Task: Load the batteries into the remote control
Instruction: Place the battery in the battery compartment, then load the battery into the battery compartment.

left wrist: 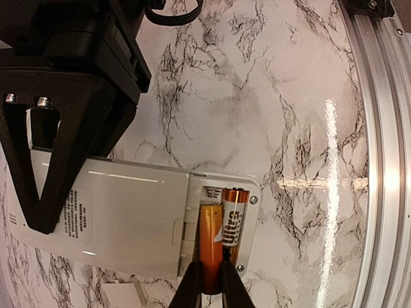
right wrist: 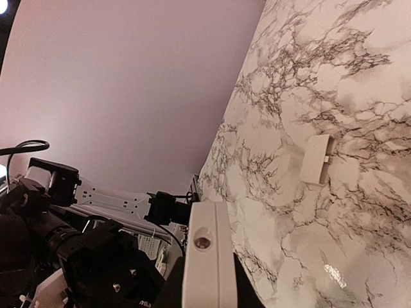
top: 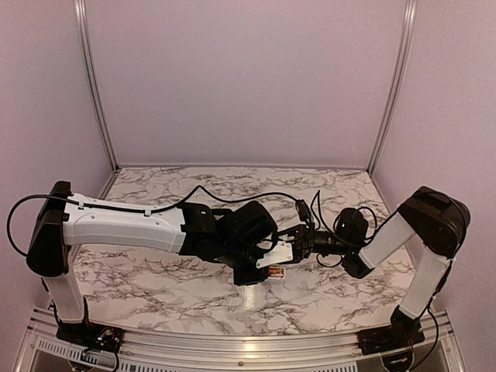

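At mid-worktop (top: 155, 287), between the two arms: remote control (left wrist: 128, 218) held back side up, compartment (left wrist: 213, 191) open at one end.

Right gripper (right wrist: 204, 289) is clamped on the remote control's body. Likely purpose is to brace it so the other arm has something to push against.

Left gripper (left wrist: 210, 290) pinches the orange-red battery (left wrist: 210, 247) by its outer end. The rest of the cell lies in the slot nearer the body. Judgement: insertion under way, cell not fully seated.

Gold battery (left wrist: 235, 215) sits in the neighbouring slot, touching the orange-red one.

View notes:
- Left wrist alone shows the compartment and both cells.
- Right wrist shows the remote control only edge-on, but it picks up a small white battery cover (right wrist: 316, 159) lying flat on the marble, well apart.
- Top view gives the arm layout; cells too small to read there.
- Cannot tell whether the remote control rests on the surface or is lifted.
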Tool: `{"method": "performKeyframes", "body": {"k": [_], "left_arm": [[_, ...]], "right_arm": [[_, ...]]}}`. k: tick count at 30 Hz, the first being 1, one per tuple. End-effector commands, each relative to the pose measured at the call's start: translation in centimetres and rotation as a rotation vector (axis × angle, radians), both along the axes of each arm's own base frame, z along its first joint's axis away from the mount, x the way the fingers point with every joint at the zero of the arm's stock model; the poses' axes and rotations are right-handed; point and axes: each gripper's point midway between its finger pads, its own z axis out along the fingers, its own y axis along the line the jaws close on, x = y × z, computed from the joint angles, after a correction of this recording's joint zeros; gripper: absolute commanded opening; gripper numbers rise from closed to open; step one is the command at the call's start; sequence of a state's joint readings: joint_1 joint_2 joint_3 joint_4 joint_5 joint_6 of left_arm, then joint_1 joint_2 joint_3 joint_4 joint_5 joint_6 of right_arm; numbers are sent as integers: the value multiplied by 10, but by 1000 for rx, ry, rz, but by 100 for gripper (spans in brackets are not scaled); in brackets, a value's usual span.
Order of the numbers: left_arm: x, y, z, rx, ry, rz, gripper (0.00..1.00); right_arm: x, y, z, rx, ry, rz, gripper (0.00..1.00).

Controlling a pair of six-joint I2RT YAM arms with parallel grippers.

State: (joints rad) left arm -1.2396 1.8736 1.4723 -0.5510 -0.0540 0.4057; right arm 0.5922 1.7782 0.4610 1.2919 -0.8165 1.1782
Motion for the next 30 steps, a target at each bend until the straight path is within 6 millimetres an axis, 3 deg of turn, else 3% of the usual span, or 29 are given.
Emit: {"method": "performKeyframes", "body": {"k": [1,7,12,15,18,23,25,30], "left_arm": [[-1,0,-10,48,-5,-6,6],[0,1,-11,55,-11,1,35],[4,4,4,13,-38,31,42],[12,6,20,-37,-71,79,46],[21,9,50,-154,-101,148,51],[34,29,109,-415,-117,269,77],[38,42,124,-523,-56,314,97],[46,64,132,-717,254,373,99]], "right_arm": [[0,7,22,59,-55,8,0],[-1,7,24,67,-57,13,0],[-2,6,24,68,-56,12,0],[0,4,24,70,-59,-2,0],[5,-2,30,79,-72,-27,0],[15,-9,44,82,-116,-57,0],[17,-10,50,88,-135,-55,0],[12,-13,71,132,-194,-31,0]]}}
